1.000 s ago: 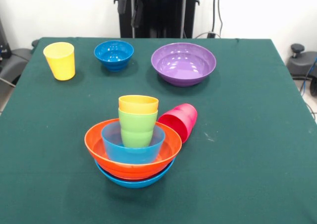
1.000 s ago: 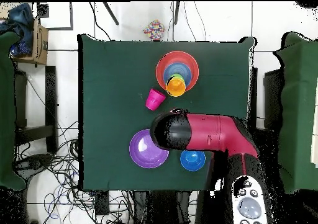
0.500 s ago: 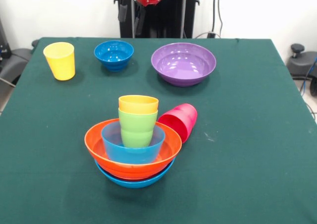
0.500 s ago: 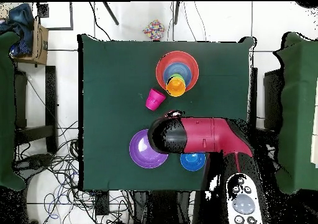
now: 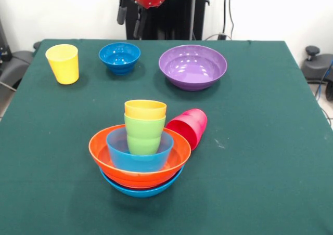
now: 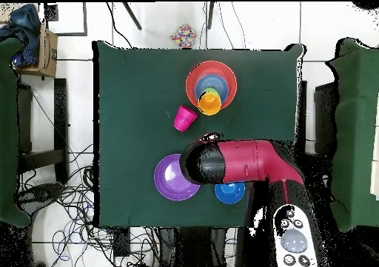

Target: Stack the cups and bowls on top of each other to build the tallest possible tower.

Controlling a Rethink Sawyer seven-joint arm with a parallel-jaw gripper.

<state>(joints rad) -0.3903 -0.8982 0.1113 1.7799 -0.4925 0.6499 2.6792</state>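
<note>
The tower stands at the near middle: a wide light-blue bowl (image 5: 140,189) at the base, a large orange bowl (image 5: 101,149) in it, a smaller light-blue bowl (image 5: 138,159), a green cup (image 5: 144,136) and a yellow cup (image 5: 145,109) on top. From overhead the tower (image 6: 211,85) shows as nested rings. A pink cup (image 5: 188,127) (image 6: 185,118) lies on its side just beside it. Farther back stand a yellow cup (image 5: 62,63), a dark-blue bowl (image 5: 119,57) (image 6: 230,192) and a purple bowl (image 5: 192,66) (image 6: 172,179). My gripper (image 5: 129,23) hangs open and empty high above the dark-blue bowl.
The green cloth (image 5: 270,141) covers the whole table. My red arm (image 6: 237,160) reaches across the base side of the table and hides the far yellow cup from overhead. Cables (image 6: 66,205) lie on the floor beside the table.
The arm's red head has shifted slightly above the far side of the table. No cup or bowl has moved.
</note>
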